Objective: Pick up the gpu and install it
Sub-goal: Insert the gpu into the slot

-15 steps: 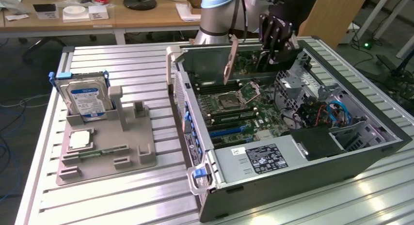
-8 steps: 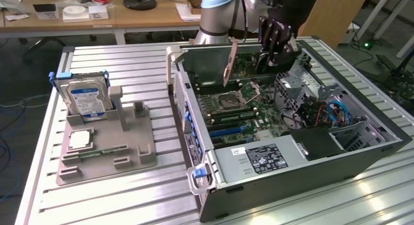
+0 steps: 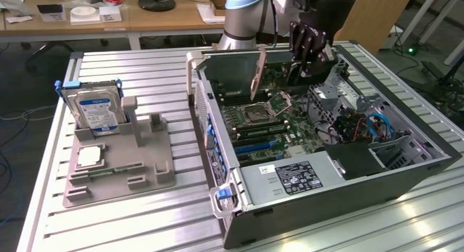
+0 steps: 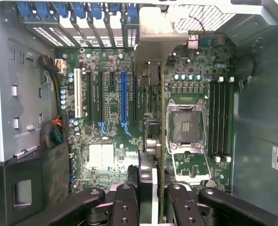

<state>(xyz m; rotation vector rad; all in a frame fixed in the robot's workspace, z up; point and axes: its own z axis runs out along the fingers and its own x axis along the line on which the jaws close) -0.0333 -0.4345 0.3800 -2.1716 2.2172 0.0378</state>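
The gpu [image 3: 259, 73] is held upright inside the open computer case [image 3: 326, 208], its silver bracket toward the case's rear wall. My gripper [image 3: 307, 48] is shut on the card's other end from above. In the wrist view the gpu [image 4: 151, 80] shows edge-on, running from my gripper [image 4: 154, 190] to its bracket [image 4: 154, 40] at the slot openings. It hangs over the motherboard [image 4: 110, 108], between the blue slot [image 4: 124, 101] and the CPU socket [image 4: 185, 127]. Whether its lower edge touches a slot I cannot tell.
A grey fixture [image 3: 145, 154] at the exterior view's left holds a hard drive [image 3: 94, 108], a processor chip [image 3: 89, 156] and a green memory stick [image 3: 116, 169]. Inside the case are the power supply [image 3: 290, 176], the drive cage [image 3: 340, 94] and cables [image 3: 377, 127].
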